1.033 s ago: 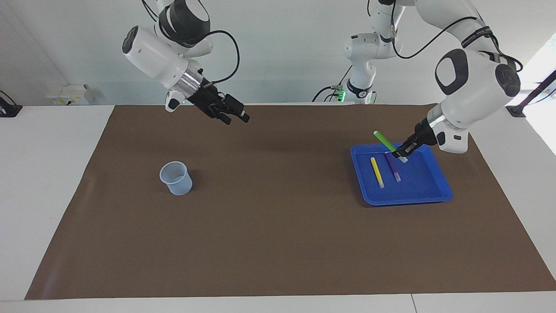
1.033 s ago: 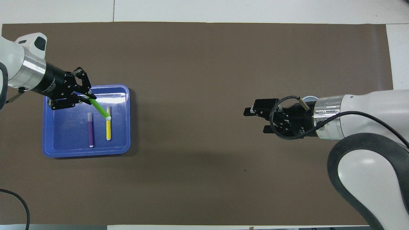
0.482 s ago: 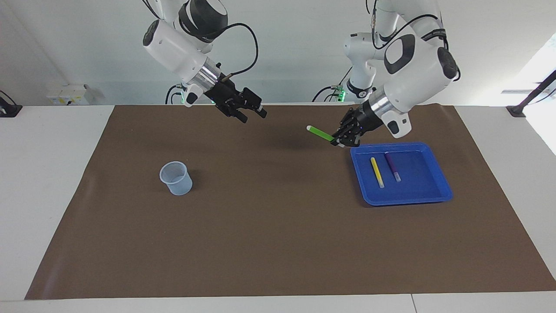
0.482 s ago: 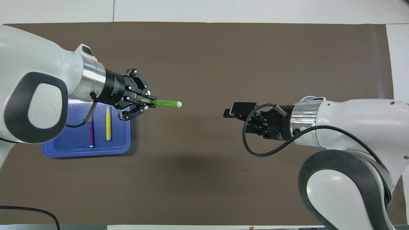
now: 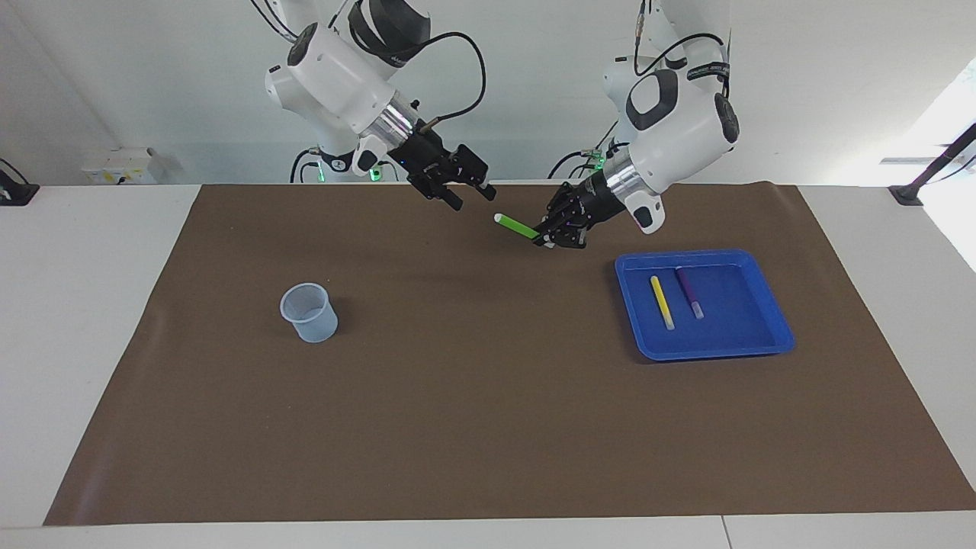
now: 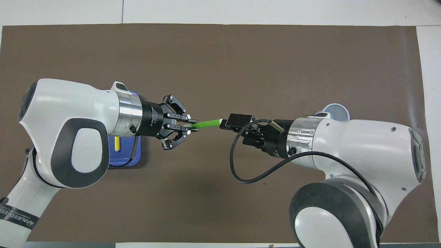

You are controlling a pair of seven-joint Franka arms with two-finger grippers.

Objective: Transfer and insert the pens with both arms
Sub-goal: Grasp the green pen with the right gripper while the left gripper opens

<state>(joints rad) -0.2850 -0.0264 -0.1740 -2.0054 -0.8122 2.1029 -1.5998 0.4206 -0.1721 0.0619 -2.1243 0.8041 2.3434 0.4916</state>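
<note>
Green pen (image 5: 516,226): you have it clamped by one end in the left gripper (image 5: 550,236), held up in the air over the brown mat (image 5: 488,427), roughly midway along the table's length and toward the robots' edge. Its green rear end points at the right gripper (image 5: 467,194). From the overhead view the rear tip sits right at the right gripper's fingertips (image 6: 237,120); from the facing view a small gap shows between them, so no contact.

Right gripper: raised over the mat near the robots' edge, angled toward the pen. You have its jaws parted, nothing between them.

Yellow pen (image 5: 662,302) and purple pen (image 5: 688,292): lying side by side, apart from each other, in the blue tray (image 5: 766,335). The tray sits on the mat toward the left arm's end of the table. From overhead the left arm covers most of the tray (image 6: 136,159), and only a bit of the yellow pen (image 6: 117,144) shows.

Translucent plastic cup (image 5: 309,312): upright on the mat toward the right arm's end, well apart from both grippers. Overhead, only its rim (image 6: 336,111) shows past the right arm's wrist.
</note>
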